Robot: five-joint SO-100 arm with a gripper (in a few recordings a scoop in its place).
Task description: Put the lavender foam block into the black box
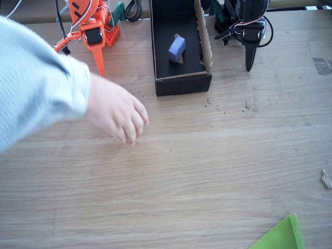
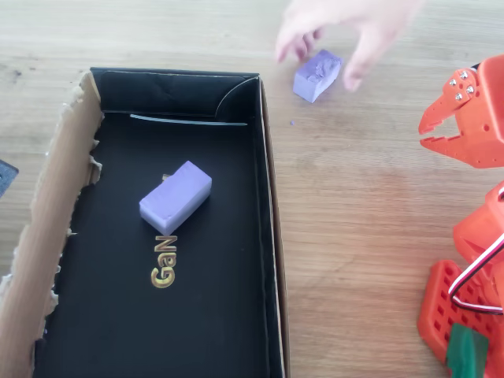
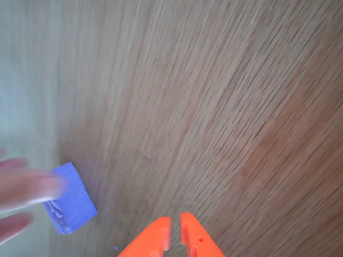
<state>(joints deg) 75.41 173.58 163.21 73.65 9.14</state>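
- The lavender foam block (image 2: 317, 75) is out on the wooden table (image 1: 218, 166), outside the black box (image 2: 270, 236), just off the box's corner in the overhead view.
- A person's hand (image 2: 346, 31) is right over the block, fingers spread round it. I can't tell whether they touch it.
- The orange gripper (image 3: 176, 227) hangs above bare wood. Its fingers are drawn together with only a slit between them, and they carry nothing.
- Step in hand, as I read it: the pick hasn't begun, and the robot is waiting for the person's hand to clear.
- Next move calls for opening the jaws, swinging over to the block, squaring up to its narrow sides and coming down.
- A second purple block (image 1: 177, 49) lies on the box floor, and that one isn't the target.
- The fixed view shows tan-brown bits at that second block's ends, which the overhead view barely gives.
- In the fixed view the person's hand covers the spot where the task block lies.
- The wrist view shows the block's rough face, blurred fingers beside it, and the block left of the fingertips.
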